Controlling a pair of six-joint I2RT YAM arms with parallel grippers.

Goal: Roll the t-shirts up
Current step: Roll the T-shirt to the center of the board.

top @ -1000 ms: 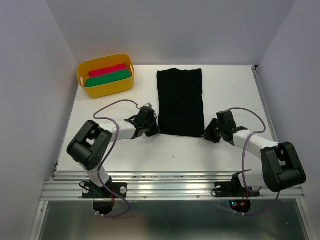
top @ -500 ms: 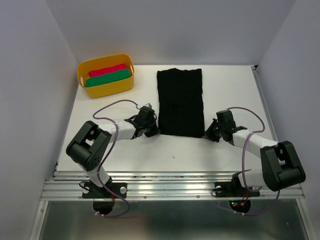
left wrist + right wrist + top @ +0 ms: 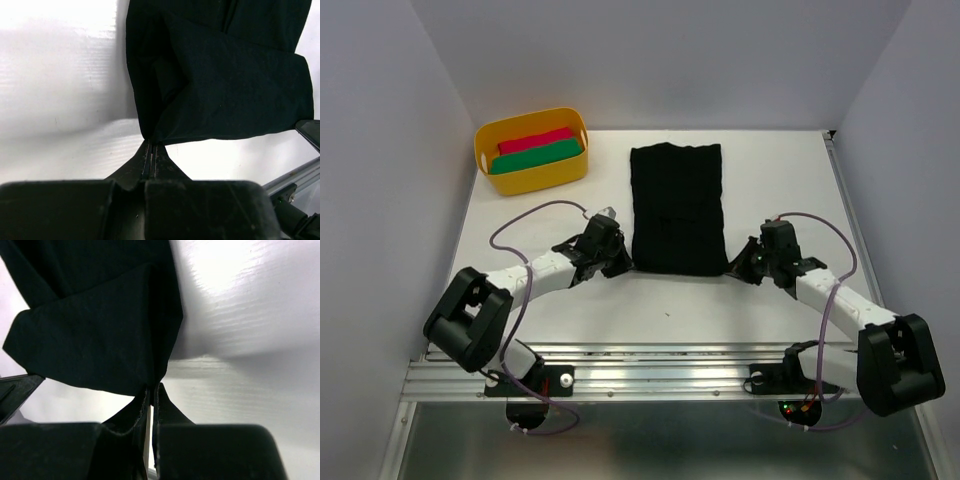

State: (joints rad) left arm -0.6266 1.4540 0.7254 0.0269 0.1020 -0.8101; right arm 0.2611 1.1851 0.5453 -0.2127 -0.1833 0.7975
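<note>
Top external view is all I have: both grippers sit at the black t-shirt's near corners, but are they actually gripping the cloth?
Observer: Yes on the left. The left wrist view shows the left gripper shut, pinching the t-shirt at its near left corner.
Operator: And the right side?
Observer: Same there. The right wrist view shows the right gripper shut on the near right corner, with the cloth's edge caught between its tips.
</note>
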